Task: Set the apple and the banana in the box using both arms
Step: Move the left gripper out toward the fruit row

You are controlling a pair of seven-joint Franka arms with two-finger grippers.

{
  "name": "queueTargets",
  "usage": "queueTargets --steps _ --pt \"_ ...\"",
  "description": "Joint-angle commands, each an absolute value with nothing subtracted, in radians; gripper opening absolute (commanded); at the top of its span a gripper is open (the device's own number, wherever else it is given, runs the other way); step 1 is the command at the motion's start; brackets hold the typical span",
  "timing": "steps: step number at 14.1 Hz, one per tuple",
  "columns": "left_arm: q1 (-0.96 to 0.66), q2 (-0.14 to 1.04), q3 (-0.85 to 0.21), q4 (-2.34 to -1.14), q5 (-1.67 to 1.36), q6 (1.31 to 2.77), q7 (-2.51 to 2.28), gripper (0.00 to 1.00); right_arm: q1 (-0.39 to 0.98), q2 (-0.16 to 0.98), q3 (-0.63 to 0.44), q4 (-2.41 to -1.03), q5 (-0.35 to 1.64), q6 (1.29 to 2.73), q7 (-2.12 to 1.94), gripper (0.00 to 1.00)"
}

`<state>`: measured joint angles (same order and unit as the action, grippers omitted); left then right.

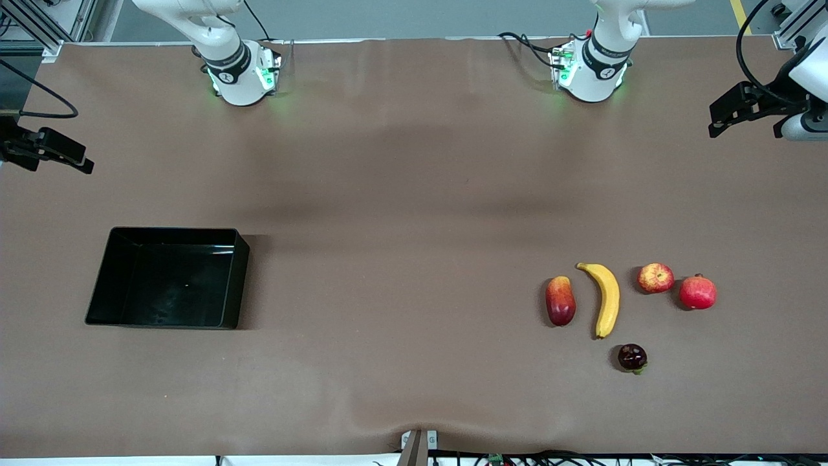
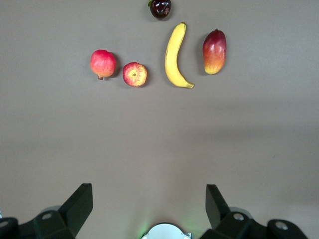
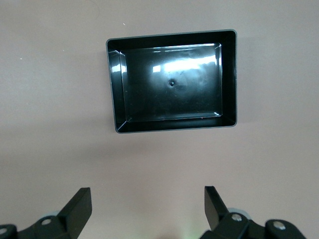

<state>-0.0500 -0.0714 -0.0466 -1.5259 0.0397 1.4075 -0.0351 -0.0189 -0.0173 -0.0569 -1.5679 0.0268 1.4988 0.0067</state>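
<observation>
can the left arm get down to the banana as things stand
Probably yes: the long curved yellow banana lies apart from the other fruits on the brown table, nothing on it, and the open left gripper hangs above bare table.

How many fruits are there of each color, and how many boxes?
Yellow fruit: 1, the banana
Red-and-yellow fruit: 2, the apple and the long mango-like fruit
Plain red fruit: 1, the round red fruit
Dark fruit: 1, the dark purple fruit
Black boxes: 1, the box, with nothing in it
Total: 5 fruits and 1 box, 6 things
</observation>
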Motion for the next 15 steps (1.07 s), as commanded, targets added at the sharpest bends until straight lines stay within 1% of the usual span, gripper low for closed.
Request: queueTargets --steps 1,4,6,7,9,10,12,14,15 --pt "-0.046 -0.083 -0.048 -1.516 0.028 1.385 -0.014 1.00 -0.018 -0.017 -0.058 -1.555 0.014 1.496 -0.003 1.00" --pt "-0.045 -0.080 -0.041 -1.514 0.037 1.384 -0.014 1.00 -0.021 -0.017 -0.058 -1.548 0.014 1.496 -0.002 1.00" --pt "-0.035 -0.057 -0.035 -1.493 0.037 1.384 -0.011 1.00 -0.021 -0.017 -0.058 -1.546 0.014 1.496 -0.002 1.00" --pt "-0.026 -0.049 -0.035 -1.505 0.038 1.384 -0.021 1.00 -0.021 -0.017 -0.058 -1.546 0.014 1.496 -0.002 1.00" --pt "-0.009 -0.049 -0.035 -1.574 0.037 1.397 -0.035 1.00 -0.021 -0.017 -0.058 -1.548 0.015 1.496 -0.002 1.00" --pt "0.015 -0.046 -0.035 -1.603 0.037 1.432 -0.035 1.00 -0.021 -0.017 -0.058 -1.548 0.017 1.496 -0.002 1.00" --pt "0.041 -0.043 -0.035 -1.699 0.038 1.526 -0.034 1.00 -0.023 -0.017 -0.060 -1.548 0.017 1.496 -0.002 1.00" --pt "0.089 -0.029 -0.035 -1.813 0.038 1.673 -0.034 1.00 -0.021 -0.015 -0.058 -1.548 0.017 1.496 -0.002 1.00" --pt "0.112 -0.026 -0.035 -1.880 0.038 1.780 -0.034 1.00 -0.021 -0.017 -0.058 -1.548 0.018 1.496 0.000 1.00"
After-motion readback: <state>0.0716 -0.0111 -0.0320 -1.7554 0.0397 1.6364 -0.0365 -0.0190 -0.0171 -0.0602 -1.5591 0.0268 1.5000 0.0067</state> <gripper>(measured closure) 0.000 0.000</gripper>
